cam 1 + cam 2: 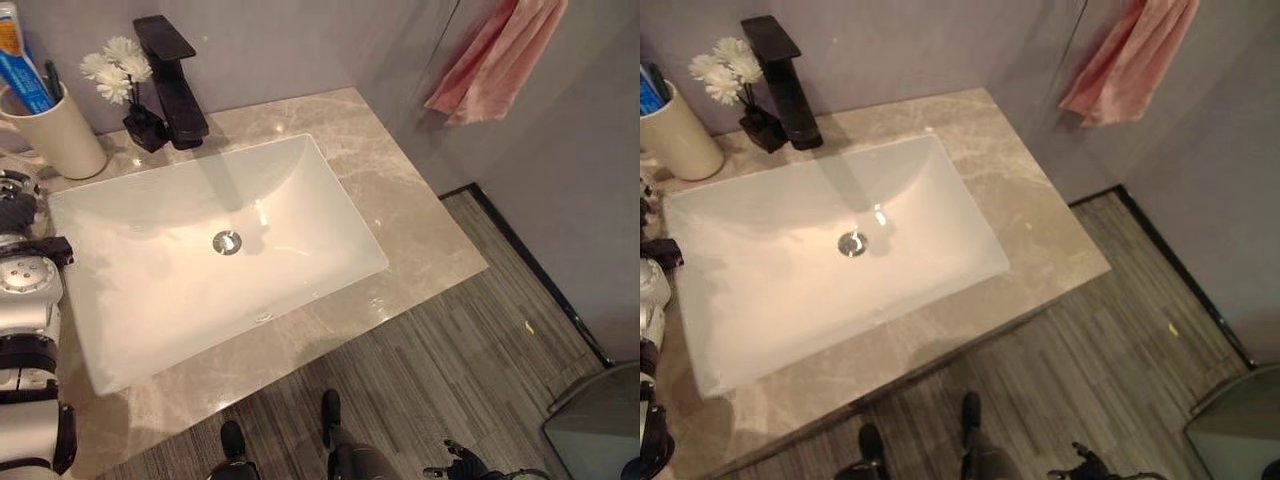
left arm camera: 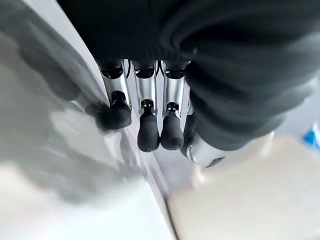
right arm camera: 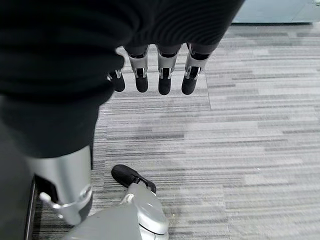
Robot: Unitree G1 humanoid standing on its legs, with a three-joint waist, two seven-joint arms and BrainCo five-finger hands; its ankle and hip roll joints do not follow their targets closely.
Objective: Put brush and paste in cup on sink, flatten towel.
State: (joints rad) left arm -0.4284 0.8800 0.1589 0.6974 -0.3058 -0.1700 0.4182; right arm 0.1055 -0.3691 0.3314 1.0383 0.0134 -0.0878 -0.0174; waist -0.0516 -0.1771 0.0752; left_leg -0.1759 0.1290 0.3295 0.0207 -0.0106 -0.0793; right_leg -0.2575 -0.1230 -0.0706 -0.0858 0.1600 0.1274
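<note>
Cup (image 1: 60, 135): cream, upright, stood at the back left corner of the counter (image 1: 400, 180), just beside the white basin (image 1: 200, 260). Paste (image 1: 22, 60), a blue and white tube, and brush (image 1: 52, 78), a dark handle beside it, are seen standing inside the cup. That part of the task is judged done.

Towel (image 1: 495, 60): pink, hung on the wall to the right of the counter, bunched and gathered into folds rather than spread. It is judged the item left to handle. The cloth is judged light, soft and limp, with no stiffness to push against; it is best taken by a lower edge or corner and drawn outward and down. A hard tug is judged likely to pull it off its hanger, which cannot be made out.

Faucet (image 1: 170, 80): black, square, at the back edge of the basin. A small dark vase of white flowers (image 1: 118, 68) is placed between it and the cup, touching or nearly so.

Left hand (image 2: 150, 125): hangs by the left rim of the basin, near the cup, fingers curled and side by side, nothing held.

Right hand (image 3: 160, 75): hangs low over the grey striped floor (image 3: 250, 150), well apart from the towel, fingers extended and relaxed, nothing held.
</note>
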